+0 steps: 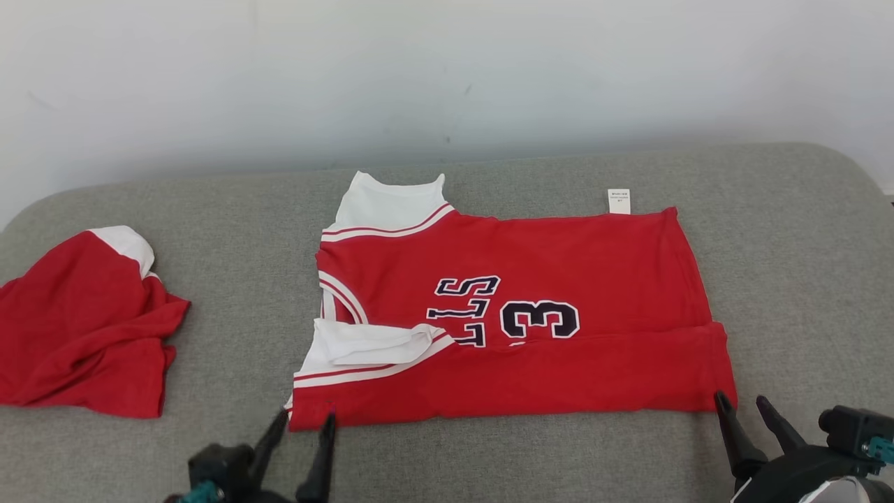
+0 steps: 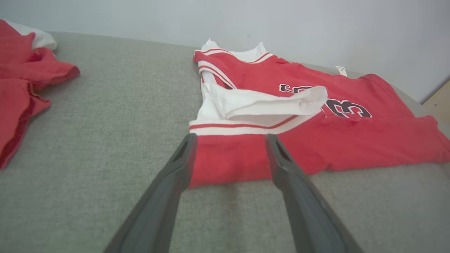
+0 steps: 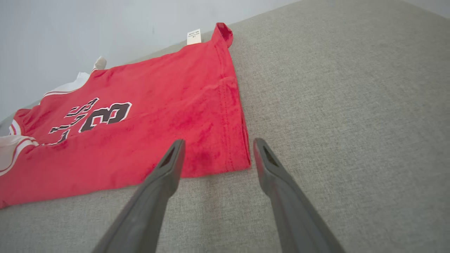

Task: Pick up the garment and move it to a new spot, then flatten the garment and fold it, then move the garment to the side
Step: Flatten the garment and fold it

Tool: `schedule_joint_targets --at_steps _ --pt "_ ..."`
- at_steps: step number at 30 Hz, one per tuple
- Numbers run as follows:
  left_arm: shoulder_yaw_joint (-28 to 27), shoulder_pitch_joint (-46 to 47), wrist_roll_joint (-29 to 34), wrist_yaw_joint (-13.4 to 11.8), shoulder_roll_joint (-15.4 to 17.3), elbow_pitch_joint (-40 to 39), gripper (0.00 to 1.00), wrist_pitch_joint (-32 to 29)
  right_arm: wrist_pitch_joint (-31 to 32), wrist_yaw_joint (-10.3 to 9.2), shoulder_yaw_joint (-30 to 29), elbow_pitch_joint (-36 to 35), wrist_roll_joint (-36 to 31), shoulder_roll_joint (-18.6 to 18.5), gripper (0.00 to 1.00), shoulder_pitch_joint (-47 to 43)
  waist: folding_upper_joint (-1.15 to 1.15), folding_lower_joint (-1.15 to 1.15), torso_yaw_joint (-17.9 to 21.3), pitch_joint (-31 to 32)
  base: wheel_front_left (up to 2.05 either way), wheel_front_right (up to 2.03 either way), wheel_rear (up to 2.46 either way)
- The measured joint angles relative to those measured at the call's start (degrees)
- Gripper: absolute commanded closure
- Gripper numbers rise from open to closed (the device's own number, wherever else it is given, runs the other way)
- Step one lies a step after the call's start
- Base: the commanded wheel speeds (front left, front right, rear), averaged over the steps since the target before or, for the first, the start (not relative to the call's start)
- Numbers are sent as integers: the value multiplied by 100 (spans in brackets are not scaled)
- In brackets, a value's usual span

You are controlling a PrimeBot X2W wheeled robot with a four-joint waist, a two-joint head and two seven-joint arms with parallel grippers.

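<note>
Going left to right, a spare red garment [image 1: 77, 328] sat crumpled at the left end of the grey cushion [image 1: 230, 230]. Next came the left gripper [image 1: 305, 418], fingers spread apart just off the near left corner of the jersey [image 1: 559, 279], which lay flat mid-cushion with its near edge already folded over. The right gripper [image 1: 740, 399], fingers also apart and empty, sat by the near right corner, so I'd guess the next fold wanted both corners pinched through both layers and lifted evenly.

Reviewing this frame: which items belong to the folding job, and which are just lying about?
In the job: red jersey, near edge folded over; left gripper and right gripper, both open at its near corners; grey cushion as work surface.
Lying about: crumpled red garment at the left.
</note>
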State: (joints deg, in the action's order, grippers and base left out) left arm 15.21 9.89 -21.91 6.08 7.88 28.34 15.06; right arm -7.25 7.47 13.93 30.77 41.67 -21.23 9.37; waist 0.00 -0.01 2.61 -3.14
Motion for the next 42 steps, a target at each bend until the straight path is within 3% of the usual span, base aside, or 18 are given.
schedule_joint_targets --at_steps 10,21,22,23,24,31,38,42 --pt "-14 -22 234 31 -1 405 0 1 -211 0 232 760 -261 20 0 413 0 0 -55 -64 0 0 0" --pt "114 1049 191 100 -130 1377 0 7 -343 0 646 1817 -537 179 0 1366 0 1 -29 -494 0 0 0" --pt "156 1103 165 103 -141 1507 53 8 -354 0 684 1876 -527 213 51 1413 0 1 -28 -529 0 0 0" --pt "168 1161 140 108 -152 1595 72 16 -388 0 727 1918 -502 237 100 1456 0 1 -25 -558 0 0 0" --pt "183 1232 110 116 -161 1674 100 16 -389 0 773 1956 -472 252 100 1510 0 0 -19 -578 0 0 0" --pt "168 1213 1 135 -189 1669 100 8 -576 0 1076 2073 -193 300 100 1522 0 1 7 -416 0 0 0" --pt "34 435 -186 142 -165 1189 100 8 -647 0 1351 1859 205 301 100 1126 0 0 -2 17 0 0 0" --pt "-16 -76 -187 142 -153 805 100 7 -648 0 1455 1614 420 103 100 750 0 0 -17 258 0 0 0"
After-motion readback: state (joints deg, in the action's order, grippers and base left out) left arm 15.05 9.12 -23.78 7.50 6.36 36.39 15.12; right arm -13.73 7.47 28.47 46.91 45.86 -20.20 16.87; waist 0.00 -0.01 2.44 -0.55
